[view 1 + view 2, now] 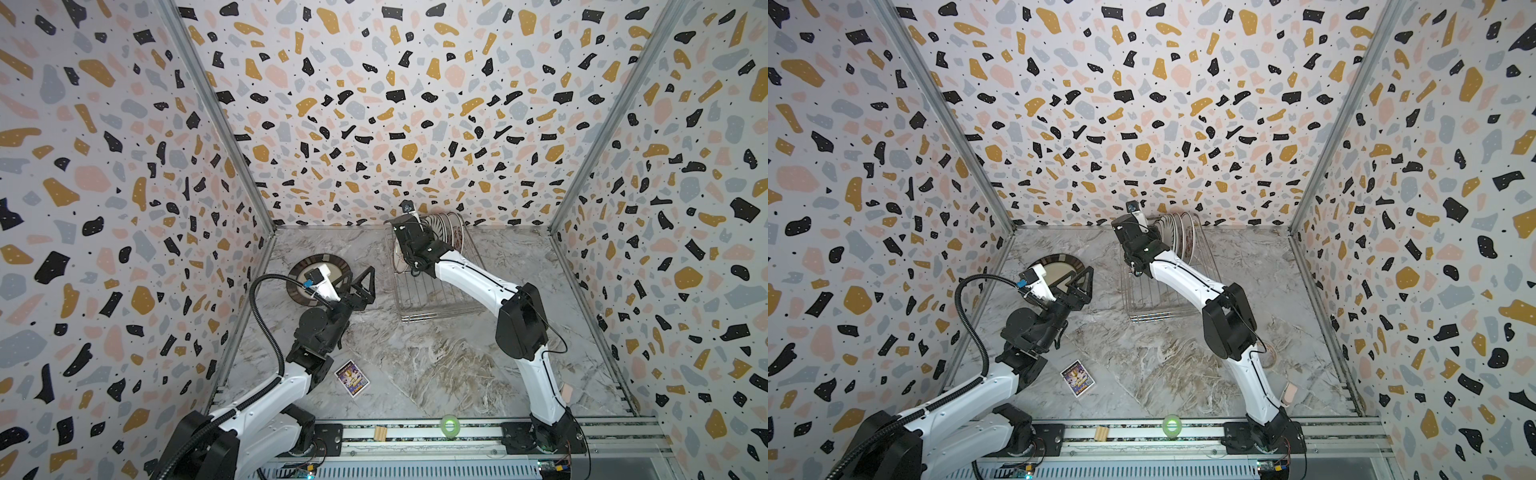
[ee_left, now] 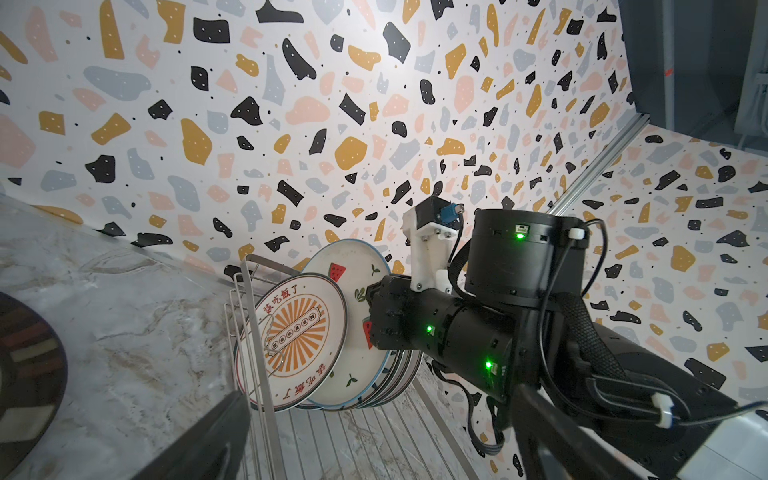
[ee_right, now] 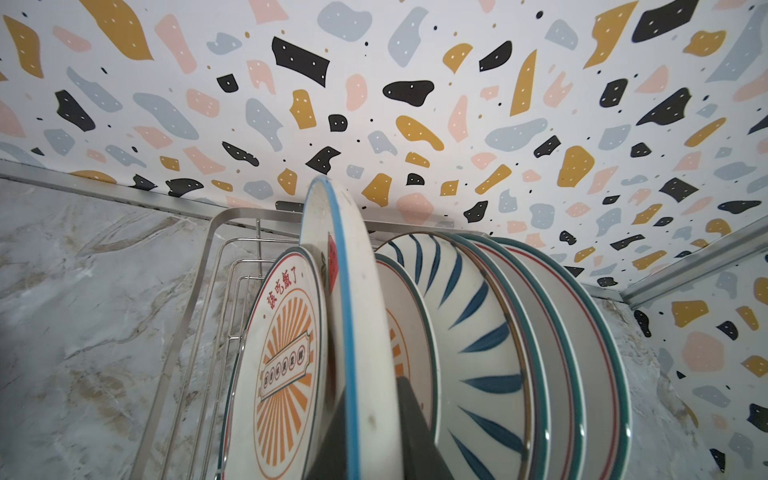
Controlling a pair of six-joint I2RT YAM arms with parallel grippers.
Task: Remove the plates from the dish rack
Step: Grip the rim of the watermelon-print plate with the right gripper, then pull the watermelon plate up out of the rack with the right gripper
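Note:
The dish rack (image 1: 440, 305) (image 1: 1154, 309) stands at the back of the table with several plates (image 1: 448, 232) (image 1: 1179, 235) on edge in it. My right gripper (image 3: 370, 436) is shut on the rim of the blue-rimmed watermelon plate (image 3: 357, 291) (image 2: 353, 370), which stands higher than its neighbours. Two orange sunburst plates flank it, with a blue-striped plate (image 3: 469, 332) beyond the right-hand one. A dark-rimmed beige plate (image 1: 300, 266) (image 1: 1054, 264) lies flat on the table at the left. My left gripper (image 1: 361, 291) (image 2: 374, 449) hangs open by that plate's right edge, holding nothing.
A purple card (image 1: 352, 378) lies on the marble table near the left arm. A green tape roll (image 1: 449, 424) and a small wooden block (image 1: 380, 432) sit on the front rail. A brown tape roll (image 1: 1271, 353) shows behind the right arm. Patterned walls close three sides.

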